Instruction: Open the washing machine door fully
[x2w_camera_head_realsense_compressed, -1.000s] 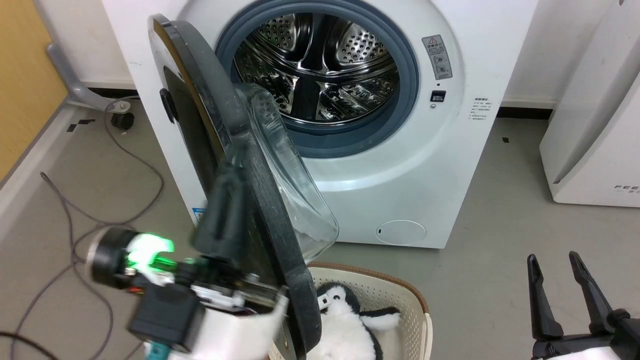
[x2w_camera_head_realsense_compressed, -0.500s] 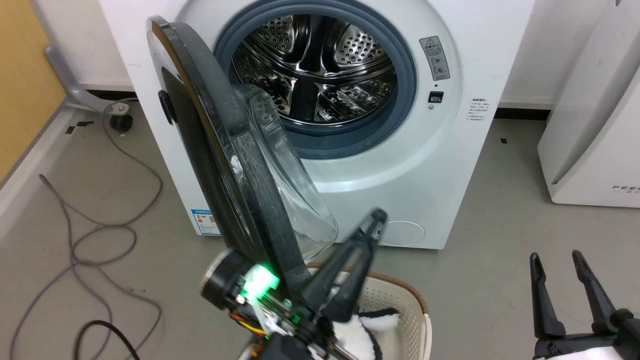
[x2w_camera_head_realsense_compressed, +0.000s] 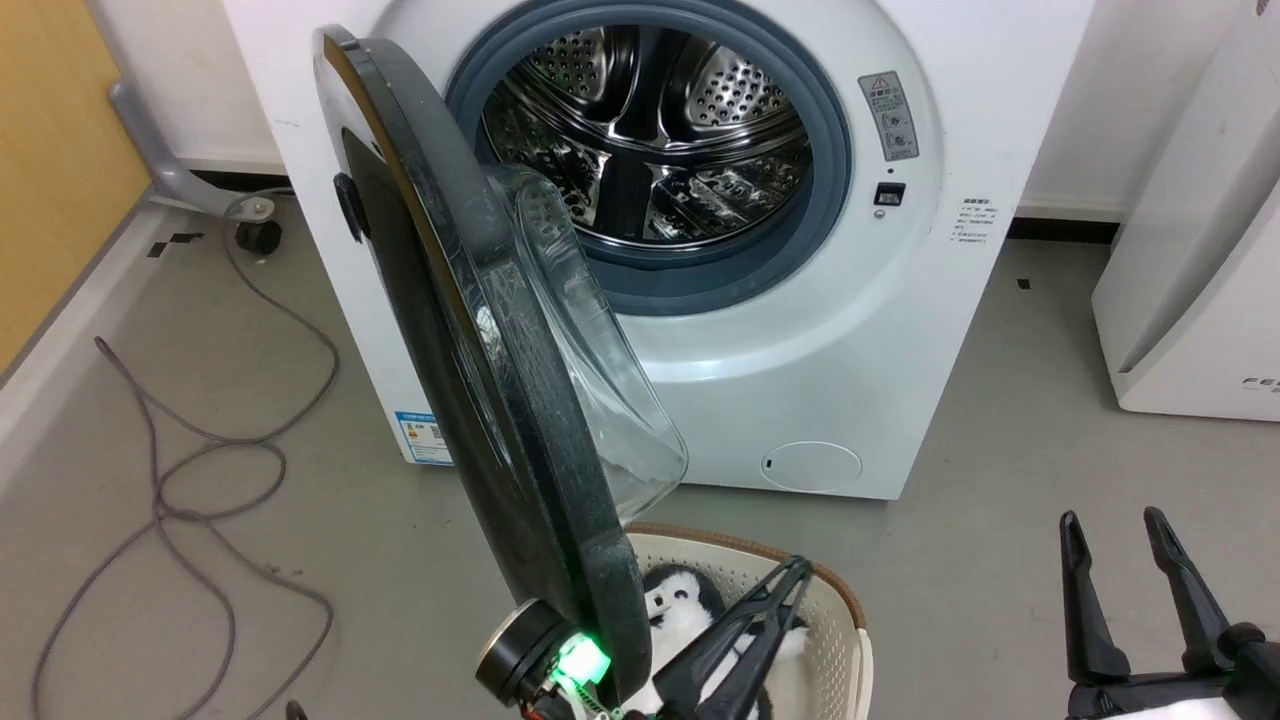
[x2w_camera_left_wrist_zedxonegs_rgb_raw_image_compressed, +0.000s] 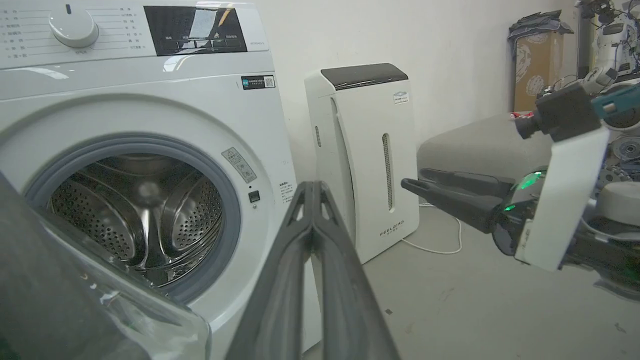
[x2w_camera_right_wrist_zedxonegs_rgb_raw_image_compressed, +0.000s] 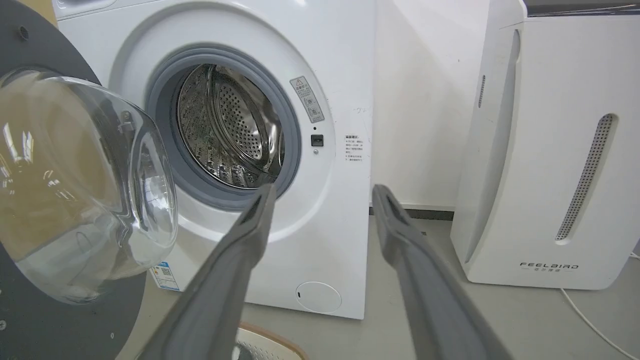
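Just beside left gripper (x2w_camera_head_realsense_compressed: 793, 577): washing machine door (x2w_camera_head_realsense_compressed: 525, 410).

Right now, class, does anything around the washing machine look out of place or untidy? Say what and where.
A cable sprawls in loose loops on the floor left of the washing machine; a plush penguin, an odd item, sits in the basket below the door.

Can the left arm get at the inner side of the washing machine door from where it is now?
Probably yes. The left gripper, fingers shut, hangs over the basket, close beside the inner face of the washing machine door, and nothing stands between them.
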